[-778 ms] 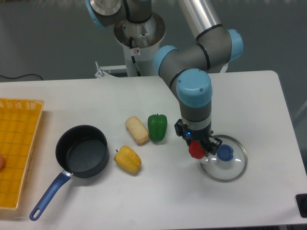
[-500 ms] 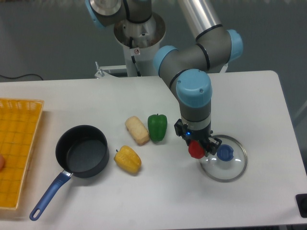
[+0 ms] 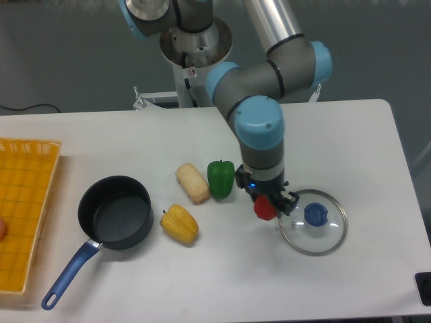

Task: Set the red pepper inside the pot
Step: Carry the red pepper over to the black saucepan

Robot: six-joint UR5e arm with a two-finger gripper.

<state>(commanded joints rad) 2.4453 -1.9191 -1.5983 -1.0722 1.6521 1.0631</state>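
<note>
The gripper (image 3: 267, 204) has its jaws clenched on the red pepper (image 3: 264, 209), held just left of the glass lid (image 3: 314, 222) and well apart from the pot (image 3: 116, 212) at the far left. To my eye, the carry should go high enough to clear the green pepper (image 3: 220, 178), the yellow pepper (image 3: 180, 224) and the pale bread-like piece (image 3: 192, 183), releasing only over the pot's middle. The white surface (image 3: 363, 141) also bears a yellow basket (image 3: 23, 208); behind is a dark grey wall.

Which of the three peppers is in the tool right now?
The red pepper, gripped by the tool just left of the glass lid. The green pepper and yellow pepper sit free on the table.
</note>
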